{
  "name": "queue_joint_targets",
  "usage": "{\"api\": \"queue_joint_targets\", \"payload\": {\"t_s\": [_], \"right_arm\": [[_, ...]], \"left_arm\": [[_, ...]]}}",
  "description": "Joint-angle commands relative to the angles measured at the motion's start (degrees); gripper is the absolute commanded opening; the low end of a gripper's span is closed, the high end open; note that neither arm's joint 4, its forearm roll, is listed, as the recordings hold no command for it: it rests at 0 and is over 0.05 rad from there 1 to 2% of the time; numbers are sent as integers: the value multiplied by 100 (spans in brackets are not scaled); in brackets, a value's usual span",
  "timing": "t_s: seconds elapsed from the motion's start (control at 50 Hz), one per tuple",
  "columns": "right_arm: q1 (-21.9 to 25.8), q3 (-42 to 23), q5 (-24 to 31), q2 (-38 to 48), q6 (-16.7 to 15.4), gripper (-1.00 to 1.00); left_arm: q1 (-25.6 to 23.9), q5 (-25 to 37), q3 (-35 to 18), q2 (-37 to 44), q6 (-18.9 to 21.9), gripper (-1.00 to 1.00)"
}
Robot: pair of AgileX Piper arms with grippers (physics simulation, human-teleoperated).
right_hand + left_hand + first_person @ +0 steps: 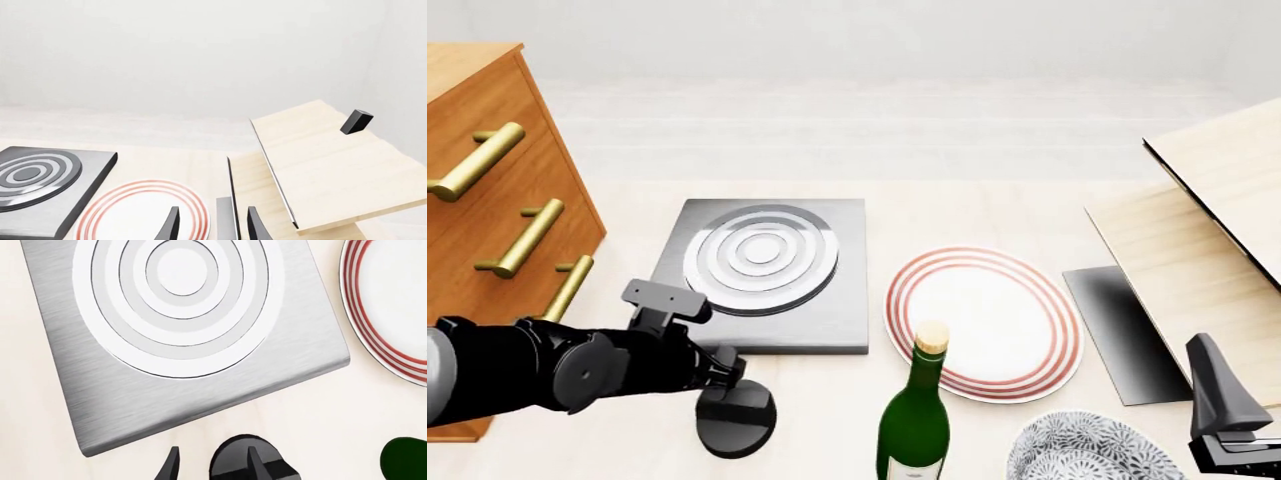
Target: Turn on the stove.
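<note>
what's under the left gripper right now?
The stove's black knob sits on the table just below the left gripper, in front of the stove. One finger overlaps the knob in the left wrist view; the arm hides actual contact.

A simulated kitchen is suggested: on a pale wooden table (988, 215) are set a stove (767, 270), a red-ringed plate (988, 320), a wine bottle (914, 425) and a wooden drawer cabinet (494, 220).
</note>
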Motion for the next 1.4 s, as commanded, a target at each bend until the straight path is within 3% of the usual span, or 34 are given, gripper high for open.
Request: {"api": "queue_joint_targets", "payload": {"t_s": [0.02, 0.16, 0.2, 0.26, 0.64, 0.84, 1.14, 1.4], "right_arm": [[6, 9, -12, 0, 4, 100], [6, 11, -13, 0, -4, 100], [9, 14, -13, 0, -6, 100], [16, 15, -14, 0, -3, 100], [12, -22, 17, 0, 23, 100], [24, -90, 87, 0, 29, 100], [56, -111, 134, 0, 60, 100], [54, -84, 123, 0, 58, 100]], "left_arm": [[54, 204, 382, -487, 220, 100], [100, 195, 498, -653, 298, 100], [464, 173, 578, -803, 857, 100], [240, 333, 552, -944, 571, 100], [-33, 414, 657, -1317, 427, 100], [171, 1334, 218, -2453, 372, 100], [272, 2609, -103, -4034, 644, 100], [255, 3411, -96, -5166, 521, 100]]}}
